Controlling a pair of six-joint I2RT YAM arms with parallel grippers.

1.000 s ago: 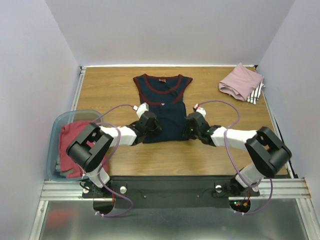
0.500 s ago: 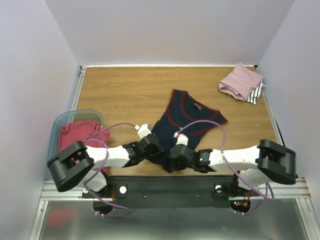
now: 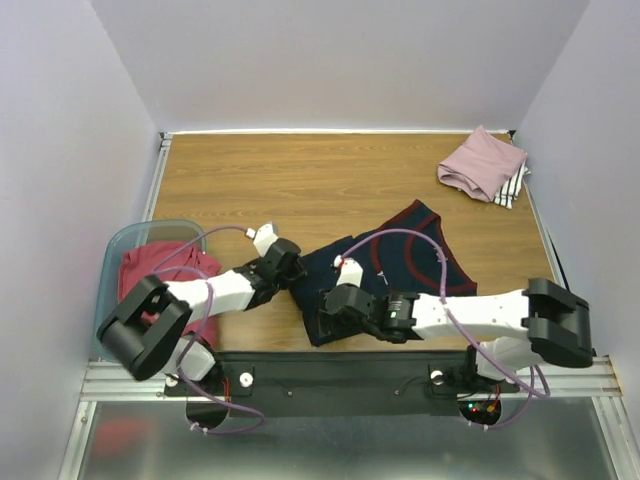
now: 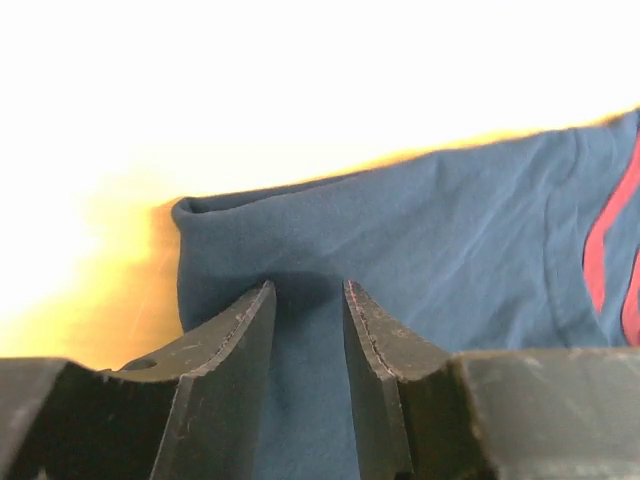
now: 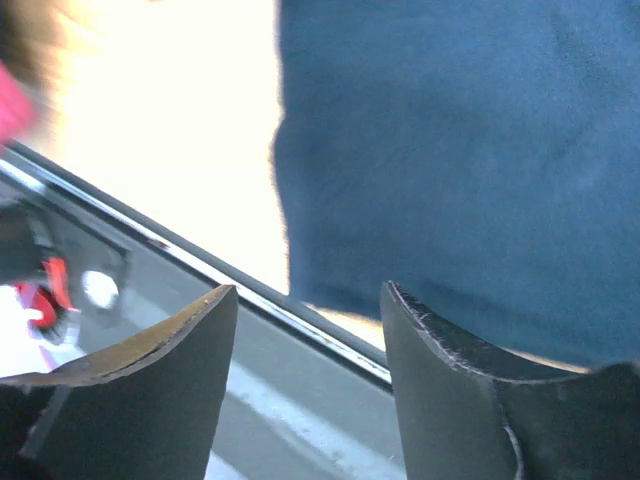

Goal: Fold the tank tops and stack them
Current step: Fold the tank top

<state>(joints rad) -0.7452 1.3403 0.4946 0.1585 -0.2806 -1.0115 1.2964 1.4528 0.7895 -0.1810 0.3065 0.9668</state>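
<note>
The navy tank top (image 3: 395, 265) with maroon trim lies turned askew near the table's front edge, its hem corner toward me. My left gripper (image 3: 287, 260) stands open over the left corner of that top (image 4: 450, 230), its fingers (image 4: 230, 340) apart with flat cloth showing between them (image 4: 308, 292). My right gripper (image 3: 328, 303) sits at the navy top's near corner (image 5: 450, 150), open and empty (image 5: 310, 292). A folded dusty pink tank top (image 3: 482, 163) rests on a white striped one (image 3: 513, 186) at the far right. Red tank tops (image 3: 150, 275) fill the tub.
A translucent teal tub (image 3: 112, 258) sits off the table's left front corner. The wooden table (image 3: 250, 180) ends at a metal rail (image 5: 250, 300) right below my right fingers. Grey walls close in the back and both sides.
The navy top was dragged from the table's middle toward the front and rotated. Both grippers went from pinching its hem to open, and the left one drew back to the left.
</note>
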